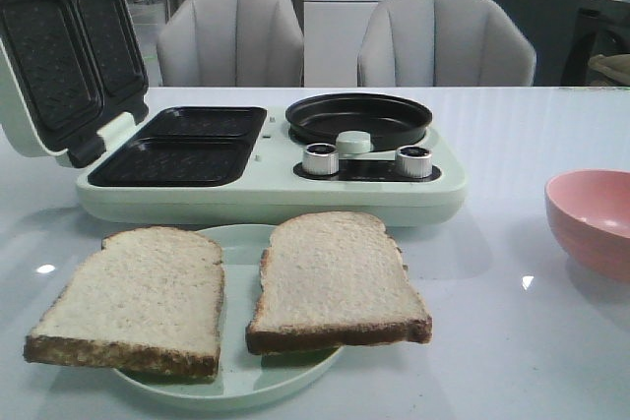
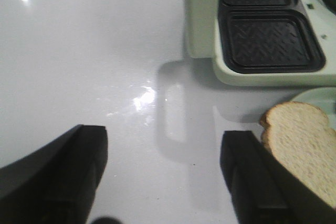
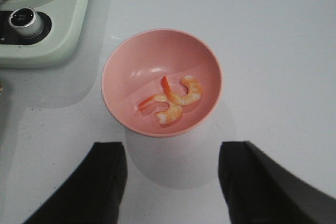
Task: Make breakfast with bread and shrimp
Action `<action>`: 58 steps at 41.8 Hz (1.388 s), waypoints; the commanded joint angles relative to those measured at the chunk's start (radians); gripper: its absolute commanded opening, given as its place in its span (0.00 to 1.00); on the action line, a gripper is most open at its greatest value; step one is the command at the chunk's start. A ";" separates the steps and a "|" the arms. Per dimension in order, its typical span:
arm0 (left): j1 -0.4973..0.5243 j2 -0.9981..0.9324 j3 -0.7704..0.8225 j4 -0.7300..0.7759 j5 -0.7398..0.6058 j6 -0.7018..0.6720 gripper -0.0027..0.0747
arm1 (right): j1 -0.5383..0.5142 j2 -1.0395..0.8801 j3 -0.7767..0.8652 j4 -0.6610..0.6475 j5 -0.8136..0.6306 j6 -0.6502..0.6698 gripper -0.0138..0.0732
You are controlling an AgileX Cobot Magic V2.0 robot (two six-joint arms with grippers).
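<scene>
Both slices of bread [image 1: 236, 297] lay flat on a plate [image 1: 241, 381], crusty bottoms nearest. Behind stood the grill [image 1: 271, 159]. Two curled shrimp [image 3: 173, 98] lay in the bowl [image 3: 123, 72]. Left tool [image 2: 163, 177] and right tool [image 3: 173, 182] gaped wide, empty.

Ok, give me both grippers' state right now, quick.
Left gripper: open, holding nothing, over bare table beside a bread slice.
Right gripper: open, holding nothing, short of the pink bowl with the shrimp.
</scene>
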 commanded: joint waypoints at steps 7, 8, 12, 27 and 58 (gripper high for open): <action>-0.283 0.037 0.033 0.011 -0.130 0.116 0.80 | -0.005 0.001 -0.035 -0.002 -0.055 0.000 0.77; -0.312 0.043 0.040 0.018 -0.132 0.121 0.80 | -0.005 0.001 -0.035 -0.002 -0.055 0.000 0.77; -0.447 0.081 0.054 0.104 -0.133 0.121 0.80 | -0.005 0.001 -0.035 -0.002 -0.055 0.000 0.77; -0.934 0.409 0.054 0.636 0.027 -0.244 0.79 | -0.005 0.001 -0.035 -0.002 -0.055 0.000 0.77; -1.012 0.792 0.052 1.304 0.107 -0.696 0.75 | -0.005 0.001 -0.035 -0.002 -0.055 0.000 0.77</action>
